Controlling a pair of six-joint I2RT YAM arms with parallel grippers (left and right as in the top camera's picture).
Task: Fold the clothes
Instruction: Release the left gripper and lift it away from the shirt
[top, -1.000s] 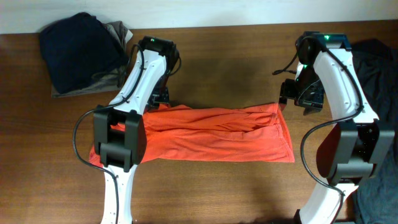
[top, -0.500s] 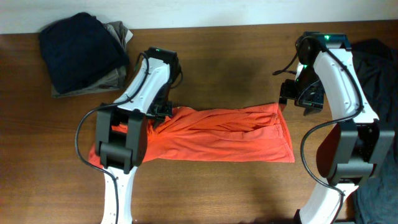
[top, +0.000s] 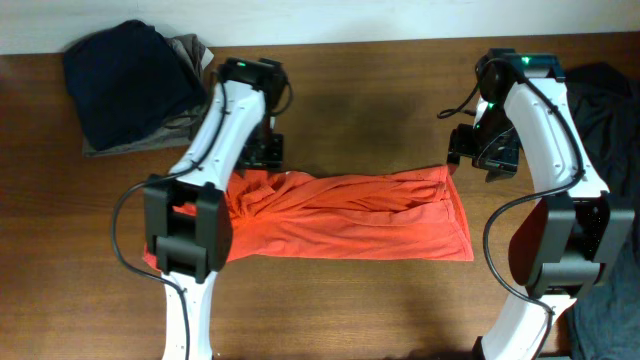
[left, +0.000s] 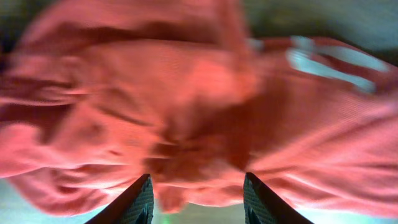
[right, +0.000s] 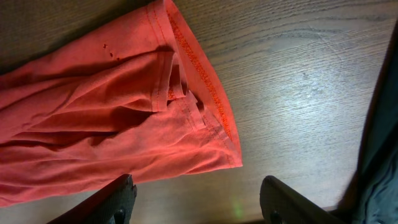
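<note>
The orange-red T-shirt (top: 360, 215) lies folded into a long band across the table, its left end bunched in creases. My left gripper (top: 262, 150) is open just above the shirt's upper left edge. In the left wrist view the blurred shirt (left: 186, 93) fills the frame past the parted fingers (left: 198, 186), with a pale patch of print at the upper right. My right gripper (top: 485, 150) is open and empty by the shirt's upper right corner. The right wrist view shows that hemmed corner (right: 186, 93) ahead of the partly open fingers (right: 199, 199), over bare wood.
A pile of dark navy and tan folded garments (top: 130, 80) sits at the back left. Dark cloth (top: 610, 100) lies along the table's right edge and shows at the right of the right wrist view (right: 385, 124).
My left gripper has shifted a little towards the shirt's middle and is opening. The shirt's left end is now more bunched. The right arm has not moved.
</note>
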